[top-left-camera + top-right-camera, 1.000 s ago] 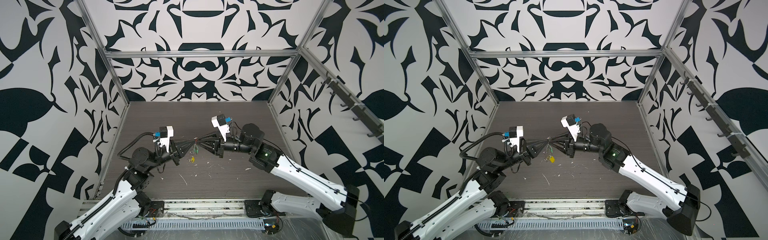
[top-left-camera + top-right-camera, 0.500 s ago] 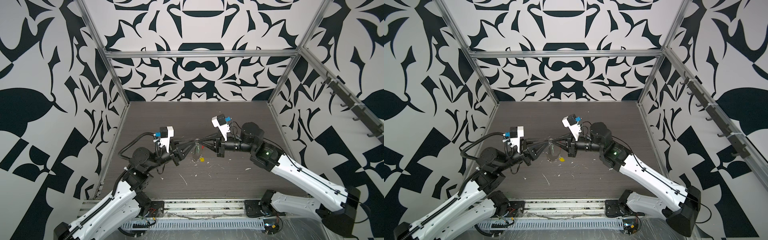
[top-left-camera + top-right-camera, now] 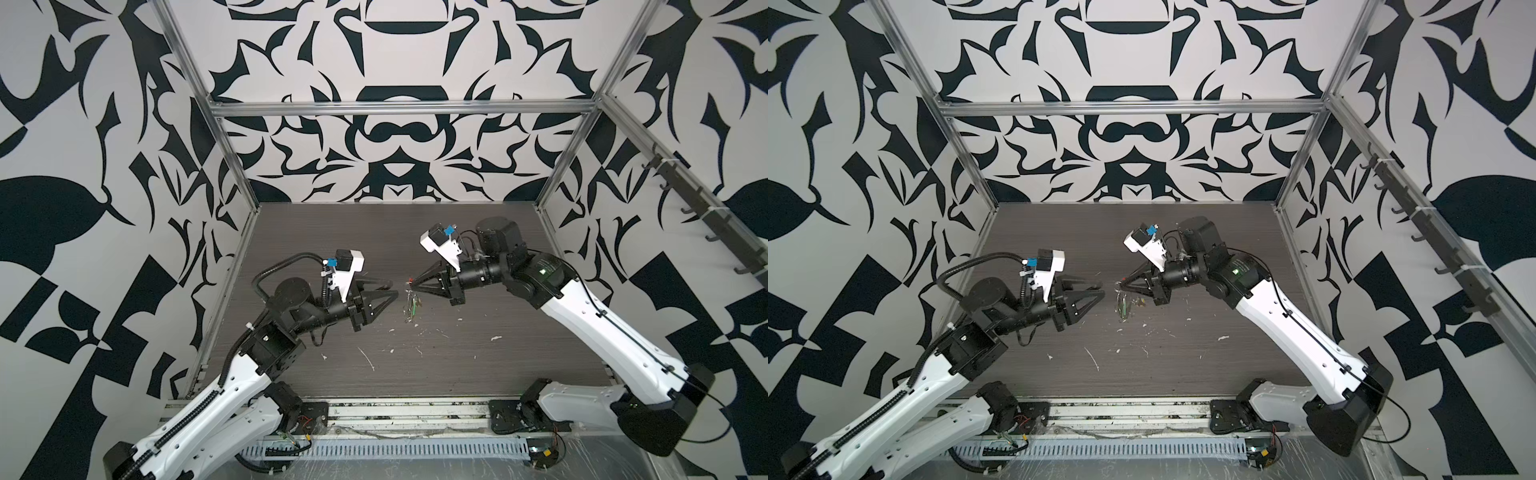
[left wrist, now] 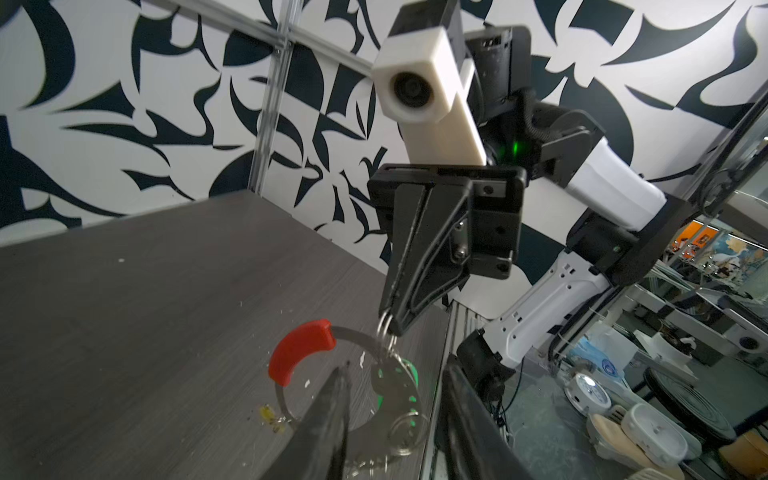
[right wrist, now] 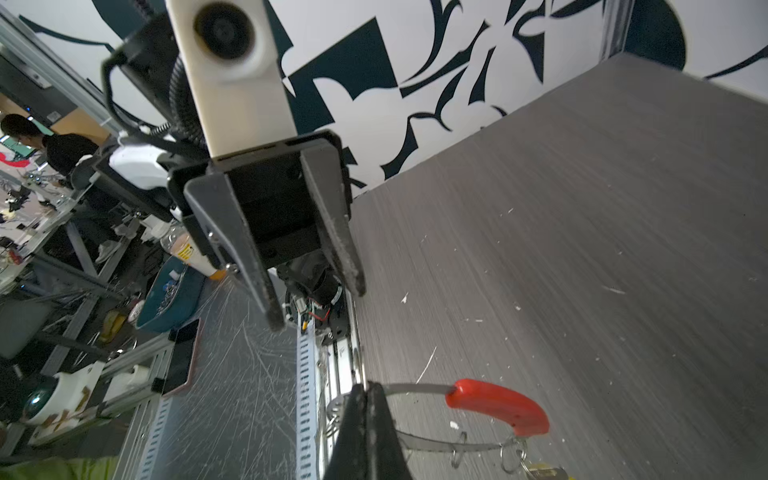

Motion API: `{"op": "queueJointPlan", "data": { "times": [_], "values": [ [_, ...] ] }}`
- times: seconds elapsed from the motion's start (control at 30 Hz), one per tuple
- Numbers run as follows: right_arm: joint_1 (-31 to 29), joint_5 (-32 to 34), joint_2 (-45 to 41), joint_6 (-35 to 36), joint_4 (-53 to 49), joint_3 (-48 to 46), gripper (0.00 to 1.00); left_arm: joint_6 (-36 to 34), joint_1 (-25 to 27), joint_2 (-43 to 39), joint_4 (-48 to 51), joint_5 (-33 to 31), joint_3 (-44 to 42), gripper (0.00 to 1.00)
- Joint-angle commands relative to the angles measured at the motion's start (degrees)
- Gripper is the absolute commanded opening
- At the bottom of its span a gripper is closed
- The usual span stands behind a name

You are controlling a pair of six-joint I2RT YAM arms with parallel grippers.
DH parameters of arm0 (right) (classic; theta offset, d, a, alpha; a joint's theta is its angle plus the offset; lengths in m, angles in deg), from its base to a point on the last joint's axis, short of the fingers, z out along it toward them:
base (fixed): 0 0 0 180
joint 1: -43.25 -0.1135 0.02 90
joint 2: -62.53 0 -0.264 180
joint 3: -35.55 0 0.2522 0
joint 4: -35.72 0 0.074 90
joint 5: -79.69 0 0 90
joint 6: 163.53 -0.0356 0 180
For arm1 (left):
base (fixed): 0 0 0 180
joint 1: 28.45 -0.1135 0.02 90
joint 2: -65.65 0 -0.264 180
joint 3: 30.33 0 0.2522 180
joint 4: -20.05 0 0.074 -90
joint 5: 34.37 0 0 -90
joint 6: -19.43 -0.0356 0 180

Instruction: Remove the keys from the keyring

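Two grippers meet tip to tip above the table (image 3: 457, 365). The right gripper (image 4: 390, 326) is clenched on the thin grey band of the keyring (image 4: 358, 335). The left gripper (image 5: 318, 307) is released, jaws apart w/ nothing btwn them, at approx 9 o'clock of the keyring in both top views. The keyring hangs at 6 o'clock from the right tip, over mid-table, and shows nearly edge-on from above. It prob handles light but awkward: the band looks stiff, springy and slick, so it may swing or twist in a pinch. Best hold is flat on bare band, as now. The red strip (image 4: 301, 349) is chunkier plastic on the band and looks the easiest piece to pinch and slide off. The green tag (image 4: 411, 368) and yellow tag (image 4: 269, 414) dangle on tiny wire loops (image 5: 509, 455). Both are floppy small targets, so take the tag body, not the wire. Can't tell whether a wire loop is also caught in the right jaws, where the band's open end is, or whether its low edge touches the table. The green tag is mostly hidden behind metal, the yellow is blurred, and the top views are too small for detail.
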Motion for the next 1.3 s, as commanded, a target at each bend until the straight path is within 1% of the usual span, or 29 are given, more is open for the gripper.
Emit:
{"op": "queueJointPlan", "data": {
  "times": [0.0,0.07,0.27,0.4,0.53,0.63,0.77,0.87,1.07,1.13,1.17,1.2,1.27],
  "values": [
    [-0.36,-2.12,-0.36,5.46,-5.59,3.07,0.00,-0.85,0.10,1.38,3.17,3.30,2.61,0.33],
    [-0.53,-1.84,-0.27,5.35,-5.70,3.33,0.00,-0.85,0.10,2.28,3.21,4.38,3.06,0.30],
    [-0.89,-1.33,-0.06,4.28,-4.53,3.10,0.00,0.05,0.10,4.12,2.17,6.28,3.50,0.32],
    [-1.06,-0.97,0.09,3.24,-3.28,3.07,0.00,0.90,0.10,5.61,1.78,7.95,4.12,0.22],
    [-1.84,-0.66,0.30,3.14,-3.16,3.25,0.00,1.49,0.10,6.19,0.91,8.29,4.14,0.22],
    [-2.12,-0.01,0.52,2.83,-2.64,3.25,0.00,1.93,0.10,6.61,-0.10,9.32,4.12,0.18],
    [-2.25,0.75,0.85,2.35,-2.10,3.34,0.00,2.48,0.10,6.82,-0.93,10.14,4.14,0.19],
    [-2.29,0.98,0.89,1.85,-1.27,3.25,0.00,2.57,0.10,7.07,-1.05,10.95,4.14,0.14],
    [-2.36,1.24,1.11,0.22,0.89,2.91,0.00,2.66,0.10,7.25,-1.31,10.94,3.88,0.12],
    [-2.55,1.24,1.21,-0.53,1.75,2.90,0.00,2.70,0.10,7.43,-1.69,11.26,3.81,0.09],
    [-2.64,1.39,1.22,-0.70,2.07,2.75,0.00,2.75,0.10,7.51,-1.93,11.30,3.79,0.06],
    [-2.73,1.58,1.14,-1.12,2.56,2.66,0.00,2.75,0.10,7.52,-2.13,11.22,3.70,0.01],
    [-2.81,2.05,0.84,-2.09,3.81,2.14,0.00,2.84,0.10,7.22,-2.81,10.52,3.31,0.00]
  ]
}}
